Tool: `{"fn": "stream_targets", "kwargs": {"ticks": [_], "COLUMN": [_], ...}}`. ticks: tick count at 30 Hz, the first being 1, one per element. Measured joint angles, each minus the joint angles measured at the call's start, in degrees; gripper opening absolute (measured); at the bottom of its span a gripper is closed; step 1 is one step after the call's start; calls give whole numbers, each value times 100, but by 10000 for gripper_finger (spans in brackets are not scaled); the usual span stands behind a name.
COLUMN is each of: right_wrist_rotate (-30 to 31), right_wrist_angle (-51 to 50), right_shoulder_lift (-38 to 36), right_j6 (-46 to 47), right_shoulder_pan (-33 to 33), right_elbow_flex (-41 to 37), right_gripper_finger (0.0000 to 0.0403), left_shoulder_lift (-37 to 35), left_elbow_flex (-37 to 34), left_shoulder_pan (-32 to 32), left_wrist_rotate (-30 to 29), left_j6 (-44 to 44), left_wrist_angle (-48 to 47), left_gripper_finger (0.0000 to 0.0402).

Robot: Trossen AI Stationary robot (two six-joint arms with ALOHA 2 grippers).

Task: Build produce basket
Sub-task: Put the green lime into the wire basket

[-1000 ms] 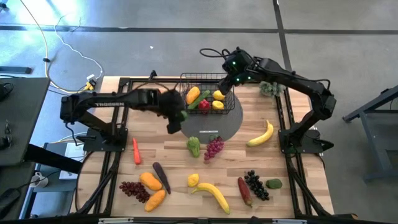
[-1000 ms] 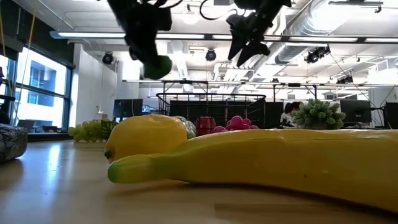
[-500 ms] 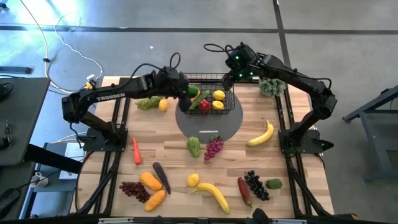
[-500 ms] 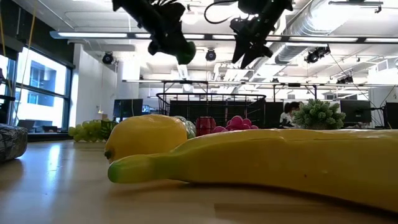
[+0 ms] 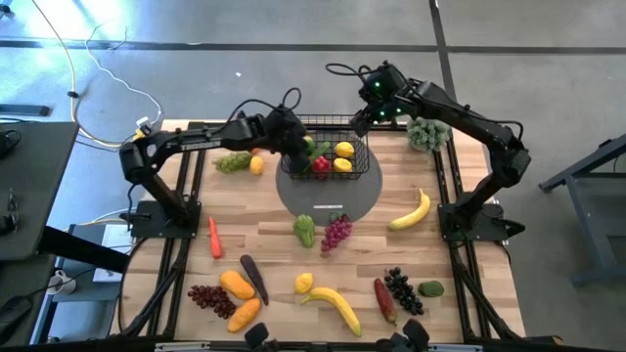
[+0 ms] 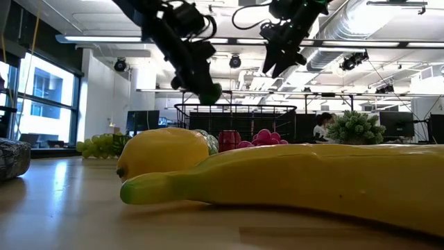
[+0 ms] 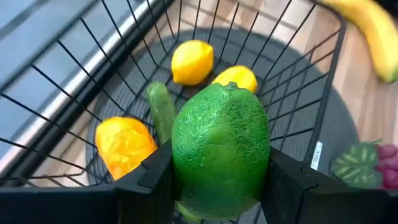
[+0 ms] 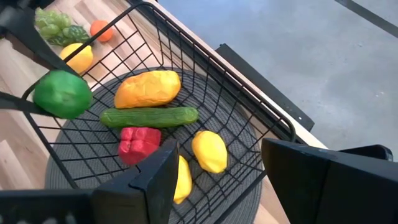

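The black wire basket point(image 5: 329, 121) stands on a flat grey disc point(image 5: 328, 200) at the table's far middle. It holds two lemons point(image 8: 210, 150), a cucumber point(image 8: 149, 116), a red pepper point(image 8: 138, 143) and an orange-yellow fruit point(image 8: 148, 88). My left gripper point(image 5: 297, 147) is shut on a green lime point(image 7: 221, 149), which hangs over the basket's left part, above the rim point(image 6: 210, 92). My right gripper point(image 8: 217, 186) hangs open and empty, high over the basket's far right corner point(image 5: 364, 119). My left gripper pinches the lime by its two opposite sides point(image 7: 181, 168) between its two fingers point(image 7: 152, 182). The fingers slant down from the table's left side. The lime is lifted clear, above the produce in the basket.
More produce lies loose on the table: green grapes and a lemon point(image 5: 235, 162) left of the basket, a banana point(image 5: 411, 211), grape bunches point(image 5: 335, 233), a carrot point(image 5: 213, 238), an eggplant point(image 5: 253, 279), more along the near edge. A grey-green plant point(image 5: 426, 135) stands at the far right.
My left gripper has carried the lime from beside the disc's left edge toward the table's far right, then sunk, and now hangs over the basket's left part. The lime has stayed in the hold. My right gripper has drifted a little toward the far edge.
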Motion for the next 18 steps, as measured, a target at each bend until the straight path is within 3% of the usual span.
{"fn": "stream_targets", "kwargs": {"ticks": [11,18], "right_wrist_rotate": [0,0], "right_wrist_angle": [-15,-171], "right_shoulder_lift": [0,0], "right_j6": [-107,-148], "right_shoulder_pan": [-28,-28], "right_elbow_flex": [0,0], "right_gripper_finger": [208,208], "left_shoulder_lift": [643,805], "left_elbow_flex": [-2,-2], "left_shoulder_pan": [0,-2], "left_wrist_rotate": [-12,-6], "left_j6": [-2,-83], "left_wrist_angle": [-5,-78], "left_gripper_finger": [159,182]}}
